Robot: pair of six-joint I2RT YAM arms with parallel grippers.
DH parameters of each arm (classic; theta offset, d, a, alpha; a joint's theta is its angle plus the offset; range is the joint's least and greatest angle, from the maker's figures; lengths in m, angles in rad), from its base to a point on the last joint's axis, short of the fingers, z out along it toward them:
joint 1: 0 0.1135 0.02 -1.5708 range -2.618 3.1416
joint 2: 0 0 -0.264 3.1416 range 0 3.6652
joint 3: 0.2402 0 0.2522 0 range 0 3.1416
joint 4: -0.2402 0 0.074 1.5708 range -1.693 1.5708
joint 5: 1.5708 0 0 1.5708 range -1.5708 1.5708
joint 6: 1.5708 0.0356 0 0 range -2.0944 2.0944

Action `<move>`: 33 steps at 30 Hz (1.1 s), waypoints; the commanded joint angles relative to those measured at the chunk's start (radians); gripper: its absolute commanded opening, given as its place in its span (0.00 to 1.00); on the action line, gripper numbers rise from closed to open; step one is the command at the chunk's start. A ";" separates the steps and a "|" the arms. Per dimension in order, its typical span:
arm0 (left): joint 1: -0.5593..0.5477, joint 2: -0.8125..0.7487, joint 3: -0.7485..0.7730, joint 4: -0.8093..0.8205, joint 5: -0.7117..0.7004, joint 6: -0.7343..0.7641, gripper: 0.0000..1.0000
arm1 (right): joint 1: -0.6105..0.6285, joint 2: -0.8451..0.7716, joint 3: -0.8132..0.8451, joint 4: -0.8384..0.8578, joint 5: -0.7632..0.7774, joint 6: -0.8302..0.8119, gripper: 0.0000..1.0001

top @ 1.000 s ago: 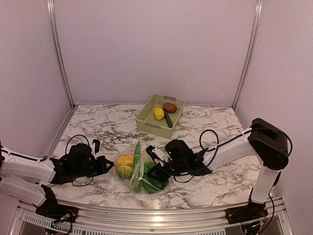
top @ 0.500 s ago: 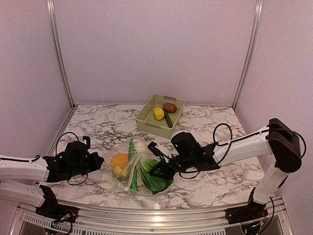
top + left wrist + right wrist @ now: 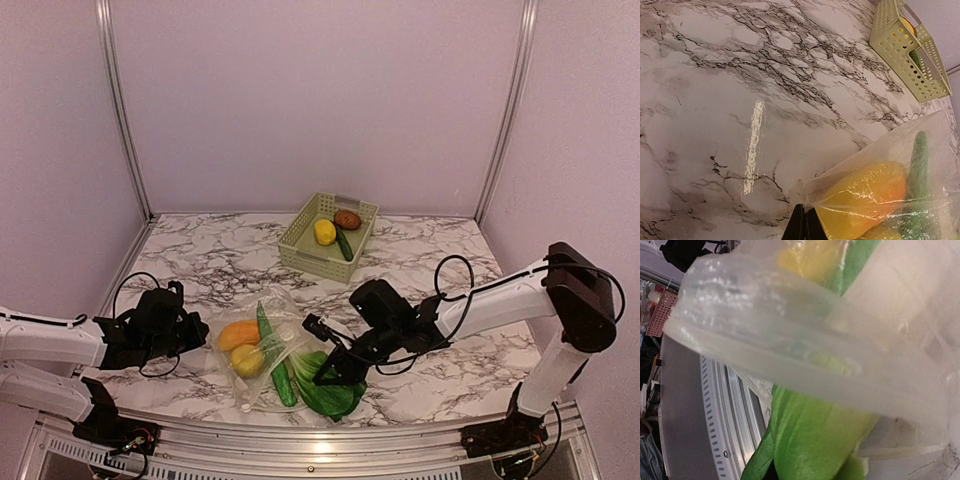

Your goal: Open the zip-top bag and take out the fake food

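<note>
The zip-top bag [image 3: 262, 350] lies on the counter [image 3: 200, 270] between the 2 arms. It holds an orange-yellow mango [image 3: 238, 333], a yellow lemon [image 3: 248, 361] and a long green pod [image 3: 276, 352]. The leafy vegetable [image 3: 328, 392] spreads out past the bag's right side. The left end effector [image 3: 802, 227] is clamped together on the bag's left corner, low against the counter. The right end effector [image 3: 335, 372] sits at the bag's right side above the leaf. Its wrist view is filled with crinkled plastic and green leaf, and the end effector grips the leaf. Farther back, well apart from the bag, the pale green basket [image 3: 300, 250] holds 3 pieces: a yellow fruit [image 3: 324, 232], a brown piece [image 3: 347, 219] and a dark green one [image 3: 344, 245].
</note>
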 commanded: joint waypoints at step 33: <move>0.090 0.097 0.087 -0.083 -0.092 -0.101 0.00 | -0.116 -0.465 0.079 -0.224 0.080 -0.060 0.00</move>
